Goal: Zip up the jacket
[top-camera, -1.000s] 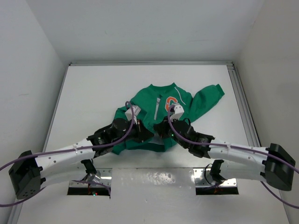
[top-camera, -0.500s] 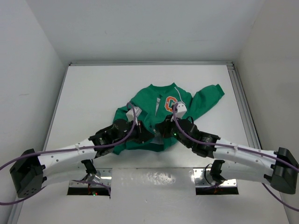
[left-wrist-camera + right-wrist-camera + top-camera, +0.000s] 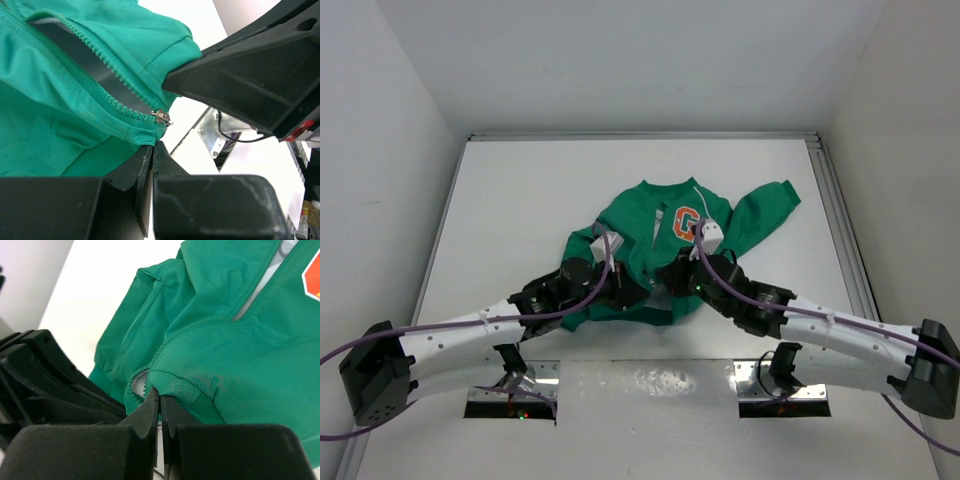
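Green fabric fills both my wrist views: the jacket [image 3: 650, 235] lies chest-up in the middle of the white table [image 3: 520, 200], its orange G [image 3: 686, 221] showing and its front open above the zipper slider [image 3: 162, 117] at the bottom. My left gripper [image 3: 154, 148] is pinched shut on the hem corner just below that slider. My right gripper [image 3: 160, 396] is clamped tight on the hem of the other front panel, close beside it.

Only one mark reads — an orange "G" [image 3: 686, 221] (white-edged) on the jacket [image 3: 630, 218] chest.
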